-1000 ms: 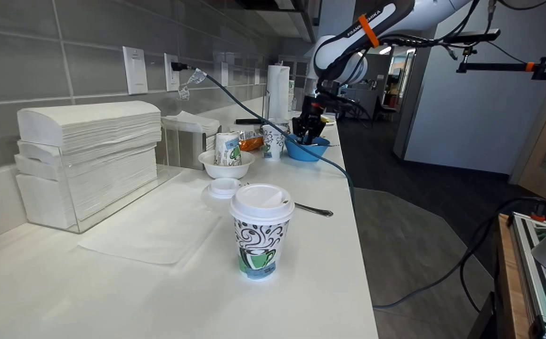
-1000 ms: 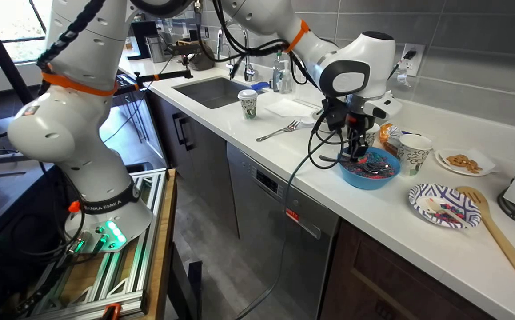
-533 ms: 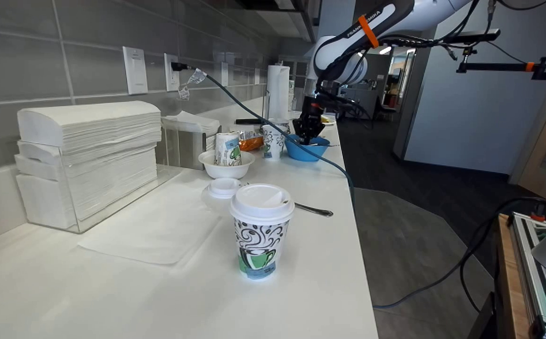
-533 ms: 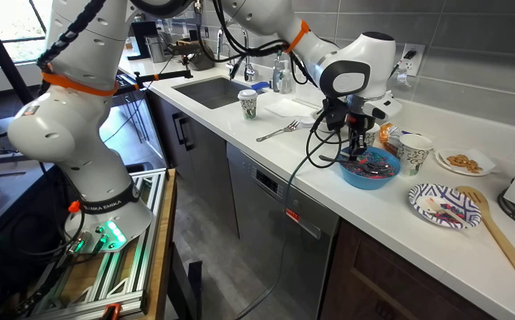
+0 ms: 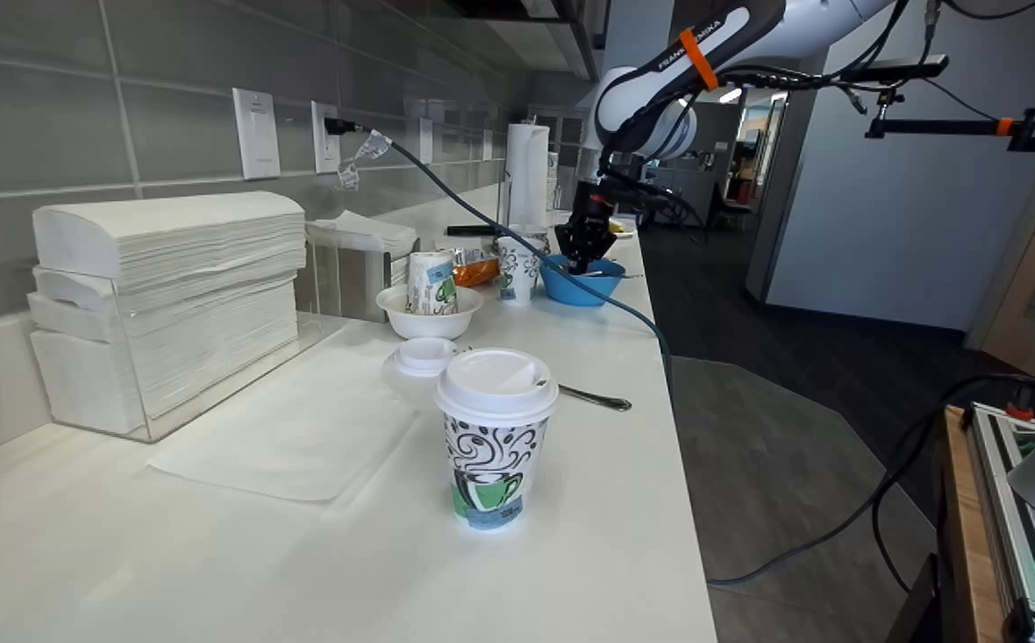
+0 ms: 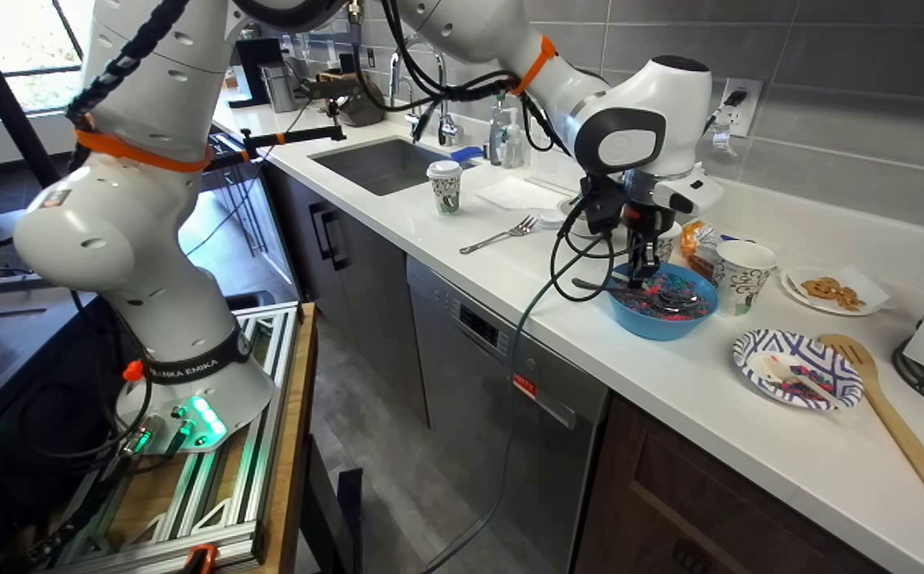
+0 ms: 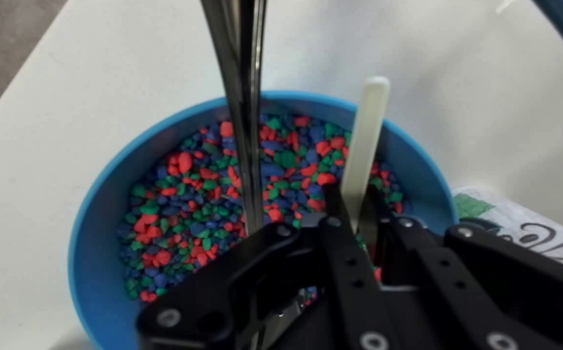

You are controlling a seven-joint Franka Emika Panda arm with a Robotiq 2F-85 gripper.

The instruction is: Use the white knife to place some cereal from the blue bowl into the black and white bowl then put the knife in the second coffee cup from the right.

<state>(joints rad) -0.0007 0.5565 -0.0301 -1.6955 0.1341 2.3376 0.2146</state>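
The blue bowl (image 5: pixel 575 288) (image 6: pixel 657 323) holds red, green and blue bits of cereal; it fills much of the wrist view (image 7: pixel 99 272). My gripper (image 5: pixel 578 266) (image 6: pixel 638 279) is low over its rim. In the wrist view its fingertips (image 7: pixel 352 194) are shut on the white knife (image 7: pixel 366 136), whose handle end points up and away; its lower part is hidden. A metal utensil (image 7: pixel 242 97) leans in the same bowl beside the gripper. The dark-and-white patterned bowl (image 6: pixel 796 343) holds some cereal and a white utensil. The second cup from the right (image 6: pixel 666 243) is partly hidden behind the gripper.
A patterned cup (image 6: pixel 741 279) stands close beside the blue bowl. A cable (image 5: pixel 606 304) hangs across the counter by the bowl. Also there: a lidded cup (image 6: pixel 446 191), a fork (image 6: pixel 501 235), a wooden utensil (image 6: pixel 900 422), a pretzel plate (image 6: pixel 796 296) and a white bowl (image 5: pixel 428 323).
My gripper's fingers have come together on the knife handle since one second ago. The arm is nearly still; the bowls and cups have not moved.
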